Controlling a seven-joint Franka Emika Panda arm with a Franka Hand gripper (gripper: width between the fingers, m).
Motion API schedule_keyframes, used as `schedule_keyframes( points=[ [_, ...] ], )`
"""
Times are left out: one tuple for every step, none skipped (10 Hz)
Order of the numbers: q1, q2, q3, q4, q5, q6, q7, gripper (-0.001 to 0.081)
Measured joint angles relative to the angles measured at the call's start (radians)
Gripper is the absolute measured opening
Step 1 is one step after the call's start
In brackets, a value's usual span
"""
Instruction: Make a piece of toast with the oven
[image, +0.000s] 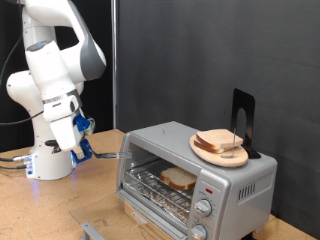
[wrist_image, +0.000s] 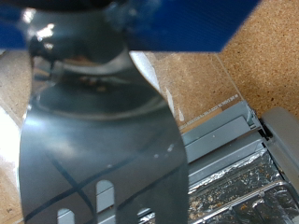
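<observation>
exterior: mid-distance, facing oven (image: 195, 170) front obliquely | wrist: close, looking down | shared: oven's open door (wrist_image: 210, 93)

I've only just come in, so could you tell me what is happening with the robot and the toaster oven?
The Franka arm is working on toast. The toaster oven stands open, with one slice of bread lying on its wire rack. More bread rests on a round wooden plate on top of the oven. The pincer hangs at the exterior view's left, away from the oven; the wrist view shows a metal spatula in it.
</observation>
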Motion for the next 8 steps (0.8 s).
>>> schedule_keyframes(
  points=[
    [0.011,0.002,-0.011,0.01,0.037,-0.018,-0.026,0.04],
    [0.024,-0.003,-0.036,0.024,0.087,-0.049,-0.066,0.04],
    [0.029,-0.017,-0.058,0.034,0.12,-0.082,-0.095,0.04],
    [0.029,-0.038,-0.072,0.039,0.134,-0.114,-0.106,0.04],
    [0.029,-0.061,-0.083,0.042,0.139,-0.139,-0.107,0.04],
    [0.028,-0.082,-0.093,0.044,0.14,-0.158,-0.107,0.04],
    [0.025,-0.097,-0.1,0.047,0.14,-0.178,-0.106,0.04],
    [0.024,-0.107,-0.105,0.048,0.14,-0.188,-0.106,0.04]
  ],
)
